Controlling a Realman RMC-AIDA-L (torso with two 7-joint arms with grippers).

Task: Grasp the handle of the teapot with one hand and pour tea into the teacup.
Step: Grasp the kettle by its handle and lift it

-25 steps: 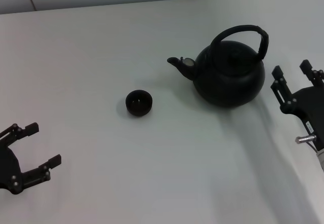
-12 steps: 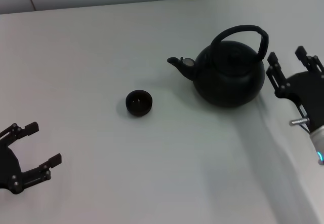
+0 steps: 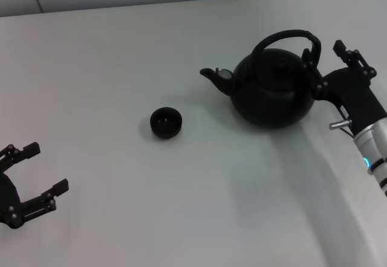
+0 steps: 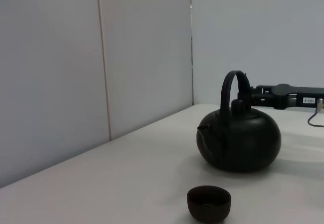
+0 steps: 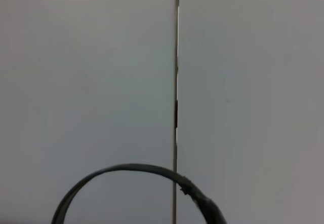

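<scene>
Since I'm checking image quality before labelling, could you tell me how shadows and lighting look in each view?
Head view: soft diffuse light, a faint shadow falling from the teapot toward the near edge of the table. Left wrist view: teapot and teacup read as dark silhouettes. Right wrist view: only the handle arc against a plain wall.

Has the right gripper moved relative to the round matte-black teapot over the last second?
Yes. The right gripper has moved up toward the unmoved round matte-black teapot, its open fingers now flanking the arched handle's right end.

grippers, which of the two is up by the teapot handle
The right gripper, its jaws open beside the handle of the teapot. The left gripper sits parked at the near left edge, far from teapot and teacup.
</scene>
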